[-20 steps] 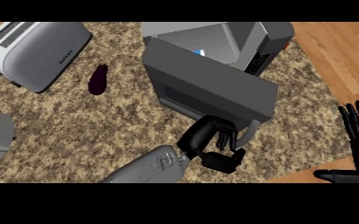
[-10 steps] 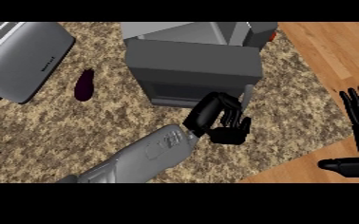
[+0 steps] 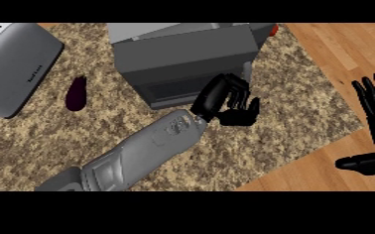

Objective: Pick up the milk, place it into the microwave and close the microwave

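Grey microwave door [image 3: 192,75] is swinging nearly shut against the left hand [image 3: 228,103], fingers apart, pushing; closing is almost finishing.

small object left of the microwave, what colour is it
The small object is dark purple, head view.

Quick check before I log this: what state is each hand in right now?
Left hand: open, holding nothing, by the microwave door.
Right hand: open, resting at the right edge.
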You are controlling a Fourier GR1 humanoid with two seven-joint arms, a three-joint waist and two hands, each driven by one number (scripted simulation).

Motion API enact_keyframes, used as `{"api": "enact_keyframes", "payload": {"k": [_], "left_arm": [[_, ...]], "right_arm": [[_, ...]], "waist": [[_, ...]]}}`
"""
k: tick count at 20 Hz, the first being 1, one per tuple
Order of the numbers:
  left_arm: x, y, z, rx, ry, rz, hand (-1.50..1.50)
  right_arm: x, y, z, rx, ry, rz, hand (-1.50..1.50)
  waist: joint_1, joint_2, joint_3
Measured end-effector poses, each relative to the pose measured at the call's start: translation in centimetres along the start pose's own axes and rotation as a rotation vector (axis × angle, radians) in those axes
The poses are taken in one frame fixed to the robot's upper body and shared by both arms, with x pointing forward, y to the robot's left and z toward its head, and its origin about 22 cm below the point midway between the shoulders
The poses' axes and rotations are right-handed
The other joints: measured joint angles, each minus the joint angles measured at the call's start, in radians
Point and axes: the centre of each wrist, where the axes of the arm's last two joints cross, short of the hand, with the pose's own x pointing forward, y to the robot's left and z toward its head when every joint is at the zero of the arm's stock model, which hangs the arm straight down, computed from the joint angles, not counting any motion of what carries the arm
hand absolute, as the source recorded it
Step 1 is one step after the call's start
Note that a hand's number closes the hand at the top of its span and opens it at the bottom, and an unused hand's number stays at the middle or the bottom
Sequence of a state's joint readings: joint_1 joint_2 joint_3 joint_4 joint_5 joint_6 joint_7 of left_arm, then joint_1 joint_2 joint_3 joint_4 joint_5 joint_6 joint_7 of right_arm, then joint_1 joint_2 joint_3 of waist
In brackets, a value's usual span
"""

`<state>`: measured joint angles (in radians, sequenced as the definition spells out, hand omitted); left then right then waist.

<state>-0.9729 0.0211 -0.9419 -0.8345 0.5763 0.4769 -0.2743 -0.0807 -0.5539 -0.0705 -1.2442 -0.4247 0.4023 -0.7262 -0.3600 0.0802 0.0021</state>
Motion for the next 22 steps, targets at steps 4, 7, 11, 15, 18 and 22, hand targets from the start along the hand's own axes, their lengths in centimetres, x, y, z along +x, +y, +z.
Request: {"api": "enact_keyframes", "payload": {"k": [4,7,11,15,18,22], "left_arm": [[0.1,1.0,-0.8,0.042,0.018,-0.013,1.5],[0.2,1.7,-1.3,0.071,0.03,-0.023,1.5],[0.3,2.4,-1.9,0.107,0.042,-0.03,1.5],[0.2,2.9,-2.1,0.139,0.056,-0.029,1.5],[0.1,2.9,-2.1,0.147,0.064,-0.024,1.5],[0.0,3.1,-2.0,0.165,0.075,-0.018,1.5]], "right_arm": [[0.6,0.0,-1.3,0.042,-0.012,-0.02,-1.5],[1.0,0.4,-2.3,0.084,-0.019,-0.046,-1.5],[1.3,1.0,-3.3,0.149,-0.006,-0.077,-1.5],[2.1,1.5,-4.7,0.23,-0.004,-0.079,1.5],[3.0,2.5,-6.2,0.343,-0.015,-0.077,1.5],[4.2,4.0,-7.8,0.471,-0.028,-0.076,1.5]], "waist": [[-0.018,0.008,0.001],[-0.031,0.013,0.001],[-0.043,0.02,0.001],[-0.056,0.02,0.001],[-0.058,0.017,0.0],[-0.066,0.012,0.0]]}}
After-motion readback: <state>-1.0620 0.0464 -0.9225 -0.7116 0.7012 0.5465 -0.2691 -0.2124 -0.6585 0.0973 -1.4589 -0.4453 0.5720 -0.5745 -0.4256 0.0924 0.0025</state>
